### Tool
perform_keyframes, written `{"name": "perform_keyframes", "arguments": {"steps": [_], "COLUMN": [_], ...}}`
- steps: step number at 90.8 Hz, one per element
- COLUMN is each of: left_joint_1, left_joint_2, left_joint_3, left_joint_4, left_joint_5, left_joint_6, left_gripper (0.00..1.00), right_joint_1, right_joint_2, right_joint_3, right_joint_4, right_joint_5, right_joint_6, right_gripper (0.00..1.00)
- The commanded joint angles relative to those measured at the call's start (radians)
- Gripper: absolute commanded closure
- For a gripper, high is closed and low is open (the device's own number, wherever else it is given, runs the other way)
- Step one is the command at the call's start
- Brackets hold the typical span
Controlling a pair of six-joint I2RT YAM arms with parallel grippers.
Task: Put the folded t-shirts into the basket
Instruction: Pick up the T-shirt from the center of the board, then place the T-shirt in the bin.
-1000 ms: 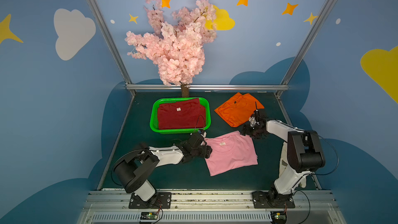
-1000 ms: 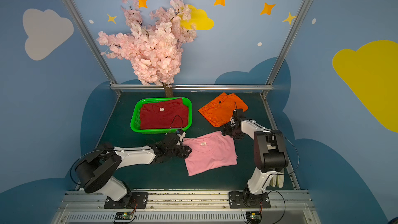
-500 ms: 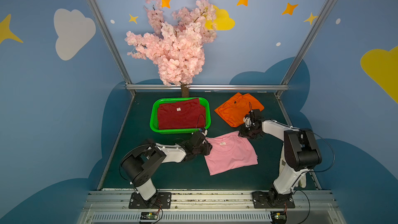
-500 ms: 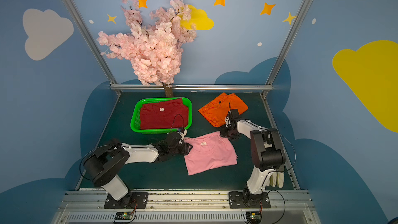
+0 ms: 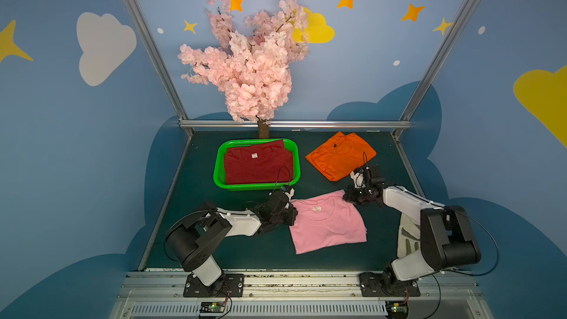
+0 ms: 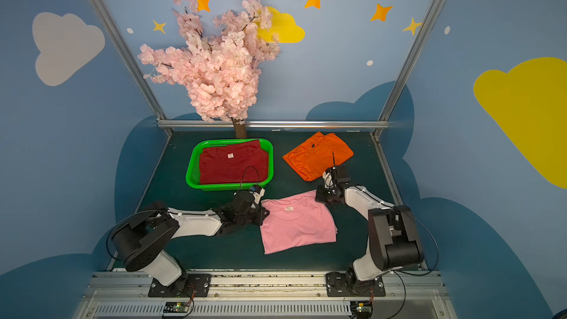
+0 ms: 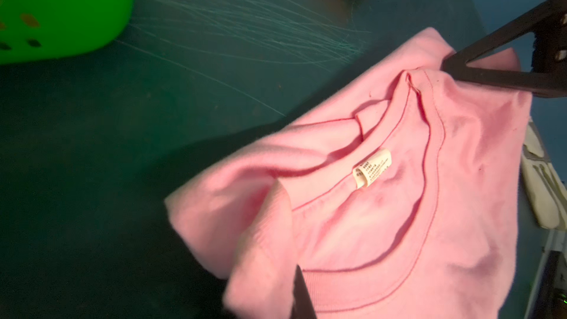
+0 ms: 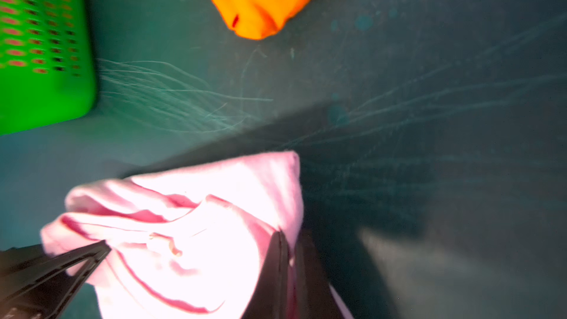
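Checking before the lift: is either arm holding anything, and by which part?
The pink t-shirt, by its two collar-end corners: fingers of the left gripper are shut on one, those of the right gripper on the other.

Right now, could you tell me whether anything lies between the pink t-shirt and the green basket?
Nothing visible does: only bare mat separates the pink t-shirt from the basket. The dark red t-shirt already lies inside; the orange t-shirt lies off to the side.

We note matt, soft cloth in the pink t-shirt, glossy perforated plastic in the basket, and a scratched matt tabletop.
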Motion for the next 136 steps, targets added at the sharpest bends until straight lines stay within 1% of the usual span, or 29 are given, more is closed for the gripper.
{"name": "perform_keyframes", "arguments": {"steps": [1,17,30,35,40,42,50,59,68,80,94,111,128,136], "left_joint_1": [-0.004,0.000,0.040,0.067,0.099,0.113,0.177,0.263,0.333,0.387,0.506,0.639,0.715,0.740], "left_joint_2": [-0.107,-0.315,-0.500,-0.574,-0.635,-0.656,-0.715,-0.742,-0.748,-0.721,-0.631,-0.513,-0.407,-0.360], "left_joint_3": [-0.039,-0.053,-0.048,-0.045,-0.036,-0.028,0.012,0.069,0.118,0.220,0.326,0.422,0.477,0.492], "left_joint_4": [-0.033,-0.176,-0.320,-0.357,-0.405,-0.429,-0.518,-0.593,-0.611,-0.653,-0.658,-0.656,-0.647,-0.635], "left_joint_5": [0.039,0.015,-0.010,-0.016,-0.015,-0.013,0.004,0.035,0.065,0.000,-0.024,-0.035,-0.047,-0.052], "left_joint_6": [0.021,0.071,0.104,0.120,0.130,0.139,0.165,0.184,0.178,0.204,0.218,0.227,0.241,0.248], "left_gripper": [0.97,0.97,0.97,0.97,0.97,0.97,0.97,0.97,0.97,0.97,0.97,0.97,0.97,0.97], "right_joint_1": [0.006,0.056,0.122,0.148,0.169,0.182,0.229,0.294,0.358,0.432,0.498,0.534,0.543,0.538], "right_joint_2": [-0.130,-0.311,-0.425,-0.457,-0.477,-0.482,-0.486,-0.462,-0.408,-0.308,-0.152,0.043,0.229,0.317], "right_joint_3": [-0.057,-0.115,-0.099,-0.098,-0.098,-0.075,-0.036,0.021,0.102,0.215,0.361,0.511,0.663,0.731], "right_joint_4": [0.076,0.077,0.051,0.060,0.075,0.079,0.093,0.103,0.119,0.138,0.155,0.193,0.206,0.213], "right_joint_5": [-0.021,-0.011,0.033,0.050,0.054,0.056,0.079,0.114,0.145,0.198,0.256,0.269,0.263,0.260], "right_joint_6": [0.036,0.073,0.101,0.158,0.186,0.194,0.219,0.232,0.241,0.250,0.266,0.319,0.336,0.322], "right_gripper": [1.00,1.00,1.00,1.00,1.00,1.00,1.00,1.00,1.00,1.00,1.00,1.00,1.00,1.00]}}
